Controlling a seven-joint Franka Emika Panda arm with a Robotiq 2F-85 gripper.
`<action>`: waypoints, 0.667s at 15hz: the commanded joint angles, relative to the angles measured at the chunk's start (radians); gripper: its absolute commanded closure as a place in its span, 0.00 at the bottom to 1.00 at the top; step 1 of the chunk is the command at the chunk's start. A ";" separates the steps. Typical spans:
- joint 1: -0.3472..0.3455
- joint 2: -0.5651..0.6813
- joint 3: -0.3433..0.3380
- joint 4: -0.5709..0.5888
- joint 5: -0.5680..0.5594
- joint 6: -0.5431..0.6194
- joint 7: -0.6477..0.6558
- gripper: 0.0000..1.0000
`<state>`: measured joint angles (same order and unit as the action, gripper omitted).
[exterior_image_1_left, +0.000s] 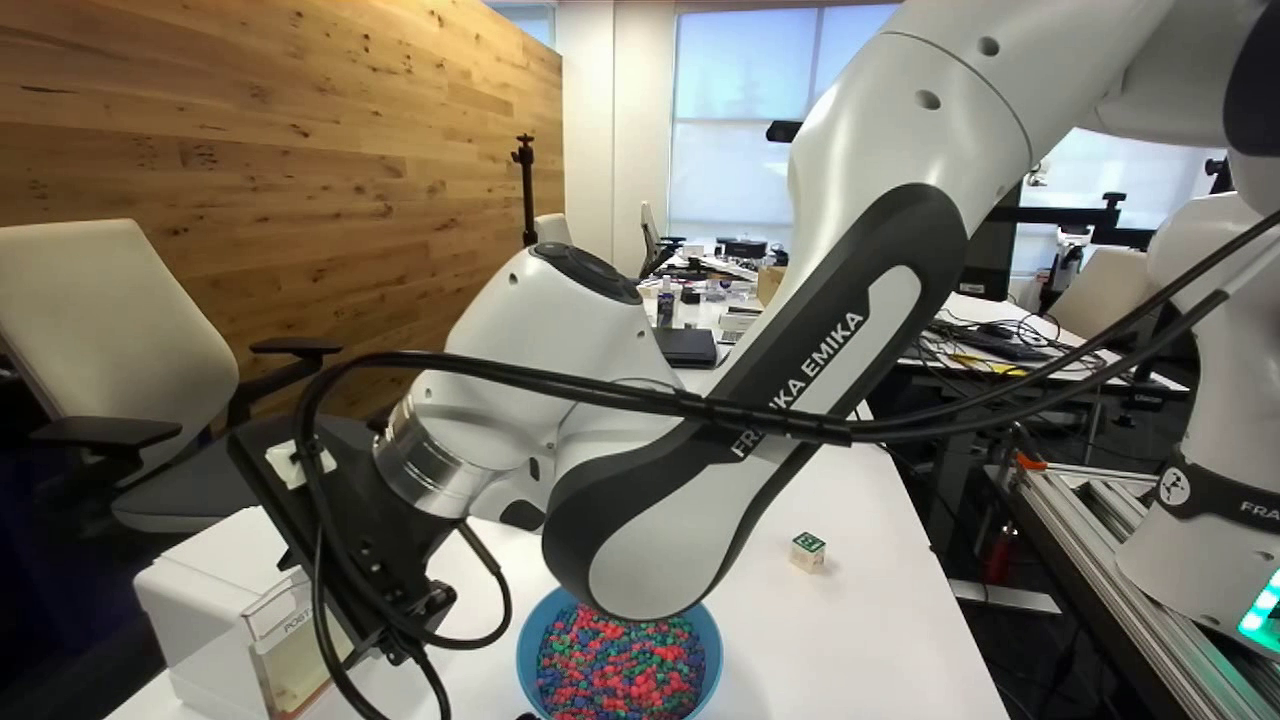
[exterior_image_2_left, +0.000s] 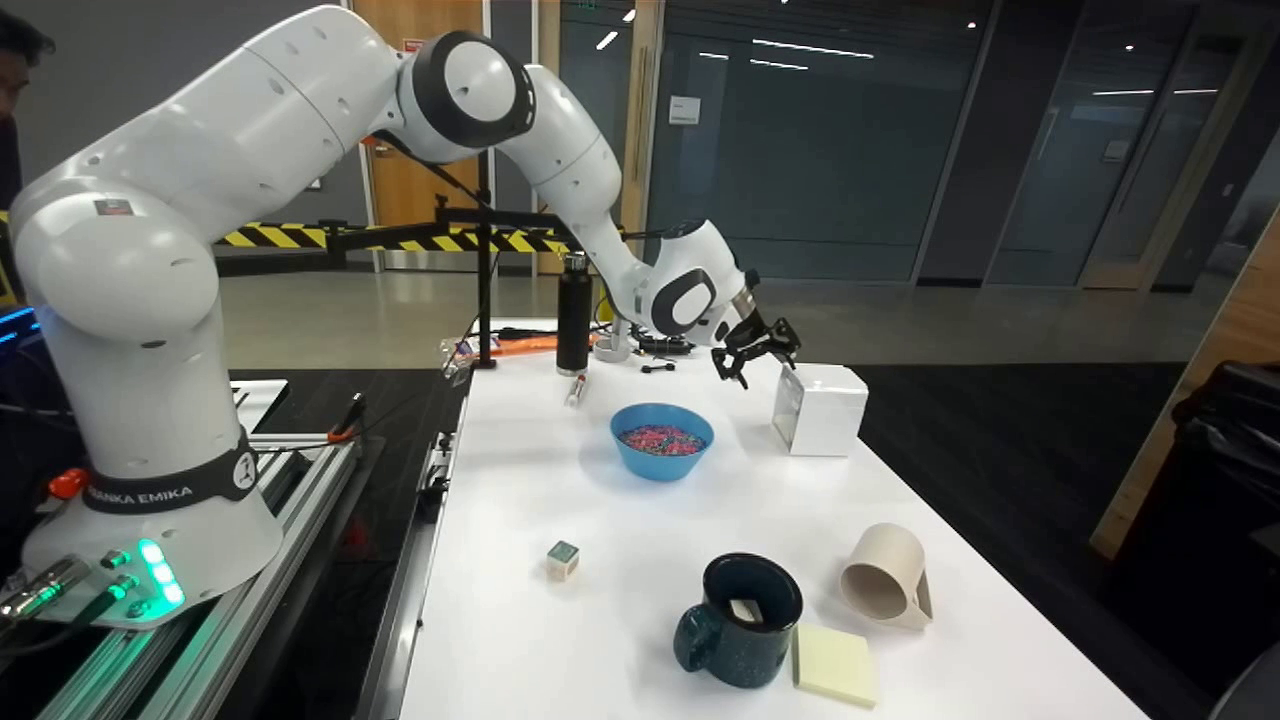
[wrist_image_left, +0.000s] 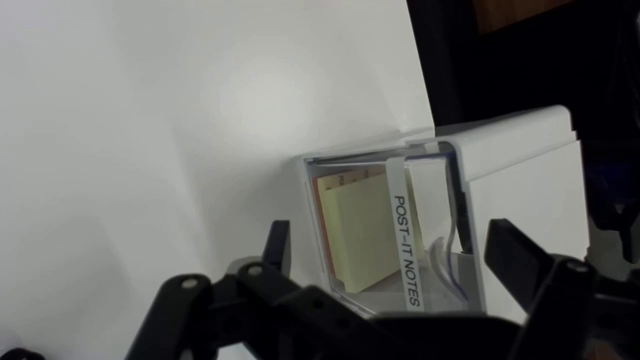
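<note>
Pincer (wrist_image_left: 391, 245) spread wide, near the white box (wrist_image_left: 527, 200) marked POST-IT NOTES; contact unclear. Box stands on the surface (wrist_image_left: 175, 75), yellow notes (wrist_image_left: 365, 230) visible inside, blue bowl (exterior_image_2_left: 660, 466) nearby.

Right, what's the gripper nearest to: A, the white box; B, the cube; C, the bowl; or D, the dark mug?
A: both exterior views show the gripper right by the white box, with the bowl farther off.
</note>
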<state>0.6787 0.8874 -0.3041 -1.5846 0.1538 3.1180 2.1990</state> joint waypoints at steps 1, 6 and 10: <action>-0.008 0.020 0.016 0.033 0.021 -0.005 -0.018 0.00; 0.003 0.015 0.011 0.021 0.023 -0.005 -0.012 0.00; 0.004 0.014 0.008 0.015 0.026 -0.002 -0.009 0.00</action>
<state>0.6803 0.8917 -0.2935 -1.5846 0.1538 3.1180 2.1990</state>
